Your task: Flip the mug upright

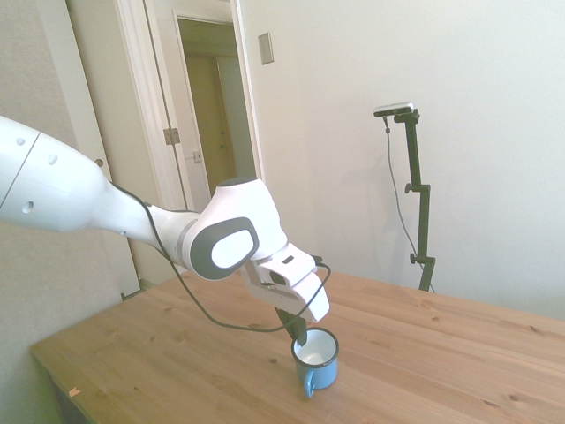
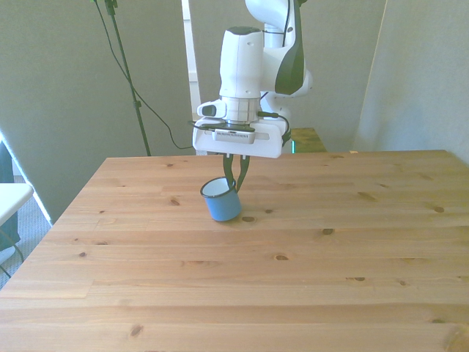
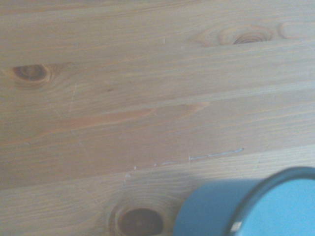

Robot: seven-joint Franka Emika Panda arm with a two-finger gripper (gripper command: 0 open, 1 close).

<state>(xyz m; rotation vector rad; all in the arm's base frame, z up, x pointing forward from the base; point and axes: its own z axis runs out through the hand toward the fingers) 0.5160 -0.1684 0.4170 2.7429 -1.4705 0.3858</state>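
Side view: small light-blue enamel mug with white interior and thin dark rim, mouth up and tipped slightly, base at or just above the pale wooden worktop; contact not clear. Blue loop handle low on the near side. Dark 2-fingered pincer of the white arm closed on the mug's rim.

Front view: mug left of the worktop's middle, toward the far edge, tilted to the front view's left. Pincer nearly shut, gripping the rim's right side, 1 finger inside, 1 outside.

Wrist view: blurred blue wall and dark rim over knotted planks.
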